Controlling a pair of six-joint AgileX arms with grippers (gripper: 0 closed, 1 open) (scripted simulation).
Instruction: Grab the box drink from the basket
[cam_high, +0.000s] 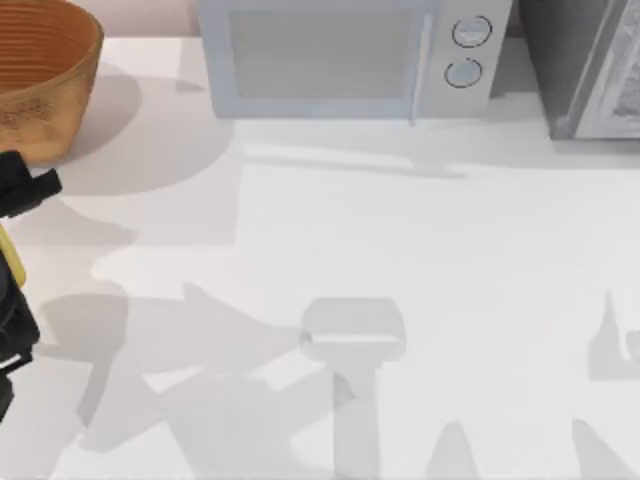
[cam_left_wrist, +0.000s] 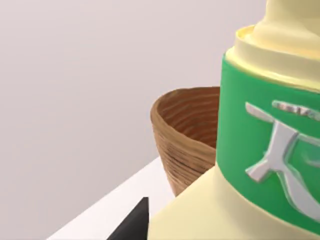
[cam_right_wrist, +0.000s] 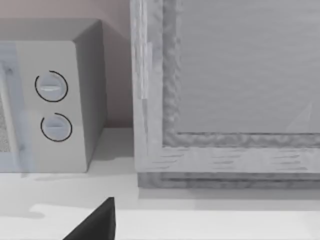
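The basket (cam_high: 40, 80), round, brown-orange and woven, stands at the table's back left corner. In front of it, at the left edge of the top view, my left gripper (cam_high: 18, 250) is shut on the box drink (cam_high: 10, 262); just a yellow edge of the carton shows between the black parts. In the left wrist view the box drink (cam_left_wrist: 260, 150) looms close, pale yellow with a green label, outside and in front of the basket (cam_left_wrist: 185, 135). A black part of my right gripper (cam_right_wrist: 95, 225) shows in the right wrist view, facing the back right of the table.
A white microwave (cam_high: 340, 55) with two round knobs stands at the back centre. A grey cabinet (cam_high: 590, 70) stands at the back right, beside the microwave (cam_right_wrist: 50, 100). Arm shadows lie across the white table (cam_high: 400, 250).
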